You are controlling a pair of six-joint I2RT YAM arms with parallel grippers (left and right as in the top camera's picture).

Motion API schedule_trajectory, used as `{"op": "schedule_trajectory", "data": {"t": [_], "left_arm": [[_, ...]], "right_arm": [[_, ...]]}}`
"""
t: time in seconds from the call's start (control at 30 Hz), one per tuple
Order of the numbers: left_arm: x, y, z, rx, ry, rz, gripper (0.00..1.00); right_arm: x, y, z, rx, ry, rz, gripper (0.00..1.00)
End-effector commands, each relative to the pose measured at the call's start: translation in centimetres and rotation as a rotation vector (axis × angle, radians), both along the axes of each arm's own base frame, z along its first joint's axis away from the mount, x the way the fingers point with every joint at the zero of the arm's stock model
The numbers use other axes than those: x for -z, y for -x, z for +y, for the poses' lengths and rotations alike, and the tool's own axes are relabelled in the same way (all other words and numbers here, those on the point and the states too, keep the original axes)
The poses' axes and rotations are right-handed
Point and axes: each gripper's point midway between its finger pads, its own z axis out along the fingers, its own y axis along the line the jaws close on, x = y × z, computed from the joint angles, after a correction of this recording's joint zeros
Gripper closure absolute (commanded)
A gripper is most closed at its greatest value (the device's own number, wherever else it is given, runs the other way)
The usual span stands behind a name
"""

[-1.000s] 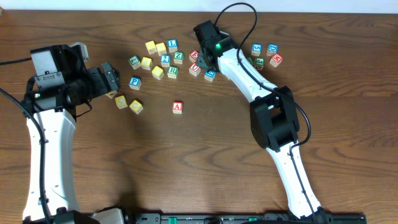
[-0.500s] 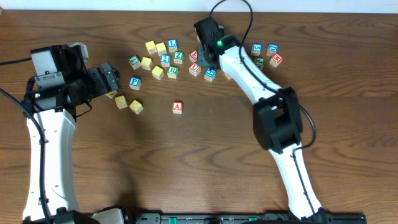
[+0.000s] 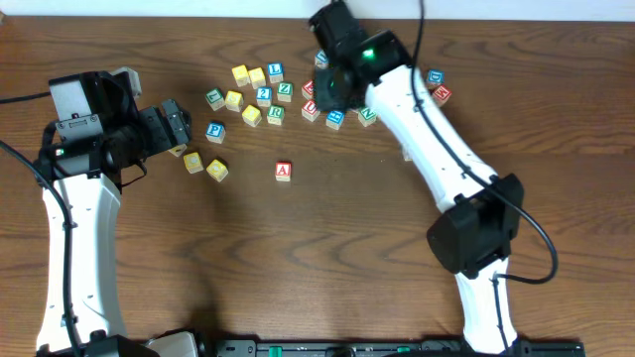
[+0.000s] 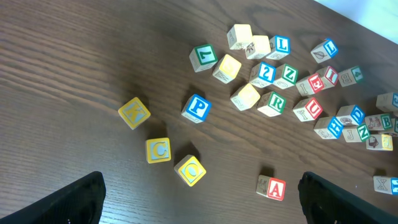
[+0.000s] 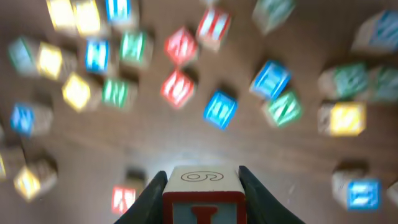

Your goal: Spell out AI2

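Note:
My right gripper [image 5: 202,198] is shut on the red "I" cube [image 5: 202,186], which has a red border and an engraved numeral on its top face. In the overhead view this gripper [image 3: 332,87] hangs above the cube cluster and hides the cube. The red "A" cube [image 3: 284,171] stands alone on the table in front of the cluster. It also shows in the left wrist view [image 4: 272,187] and as a blur in the right wrist view [image 5: 124,198]. The blue "2" cube [image 3: 264,95] sits in the cluster, also in the left wrist view [image 4: 265,72]. My left gripper [image 3: 177,124] is open and empty at the left.
Several other letter cubes lie at the back of the table, among them a green "Z" [image 4: 287,75] and a red "U" [image 4: 309,109]. Three yellow cubes [image 4: 159,150] and a blue "P" cube [image 4: 197,107] lie near my left gripper. More cubes sit at the far right [image 3: 437,87].
My right gripper has risen from the cube cluster with the "I" cube in it and shifted slightly right. The left arm has not moved.

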Motion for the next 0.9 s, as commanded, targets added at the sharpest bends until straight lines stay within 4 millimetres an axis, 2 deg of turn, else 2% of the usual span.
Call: {"op": "schedule_trajectory", "data": {"t": [0.0,0.2,0.3,0.43,0.7,0.8,0.87], "left_arm": [[-0.7,-0.4,0.3,0.004,-0.017,-0.017,0.02],[-0.7,-0.4,0.3,0.004,-0.017,-0.017,0.02],[-0.7,-0.4,0.3,0.004,-0.017,-0.017,0.02],[-0.7,-0.4,0.3,0.004,-0.017,-0.017,0.02],[-0.7,-0.4,0.3,0.004,-0.017,-0.017,0.02],[-0.7,-0.4,0.3,0.004,-0.017,-0.017,0.02],[-0.7,-0.4,0.3,0.004,-0.017,-0.017,0.02]], "right_arm": [[4.1,3.2,2.3,-0.078,0.030,0.123,0.69],[8.7,6.0,4.1,-0.111,0.074,0.195,0.70],[10.3,6.5,4.5,-0.090,0.068,0.203,0.70],[11.4,6.5,4.7,-0.066,0.057,0.202,0.70],[10.7,5.5,4.3,-0.060,0.035,0.193,0.71],[9.3,5.4,4.0,-0.087,0.021,0.202,0.72],[7.5,5.3,3.1,-0.092,0.017,0.201,0.71]]}}
